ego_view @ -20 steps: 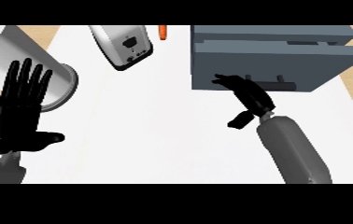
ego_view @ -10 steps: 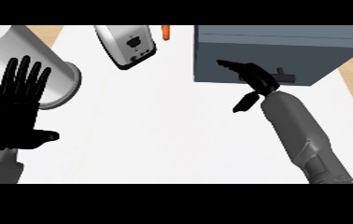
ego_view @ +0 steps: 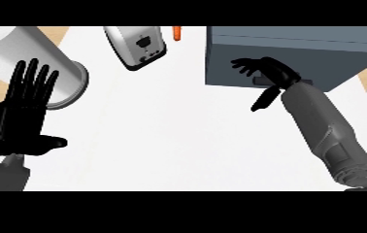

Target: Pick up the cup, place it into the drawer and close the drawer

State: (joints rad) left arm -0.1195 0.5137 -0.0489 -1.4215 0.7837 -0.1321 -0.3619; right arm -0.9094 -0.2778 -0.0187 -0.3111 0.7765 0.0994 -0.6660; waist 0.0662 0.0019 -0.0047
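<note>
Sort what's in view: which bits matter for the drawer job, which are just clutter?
Job:
- grey box-shaped drawer unit, front flush
- right hand, fingers spread against that front

Clutter:
- silver toaster
- large grey cylinder
- small orange object
- left hand, resting open

No cup visible.

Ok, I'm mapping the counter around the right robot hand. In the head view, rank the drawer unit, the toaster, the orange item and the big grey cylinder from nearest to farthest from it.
1. Drawer unit: the right robot hand lies against its front.
2. Orange item: up-left, at the far edge.
3. Toaster: farther left, too close to the orange item to rank surely.
4. Grey cylinder: far left, behind the open left robot hand.
</note>
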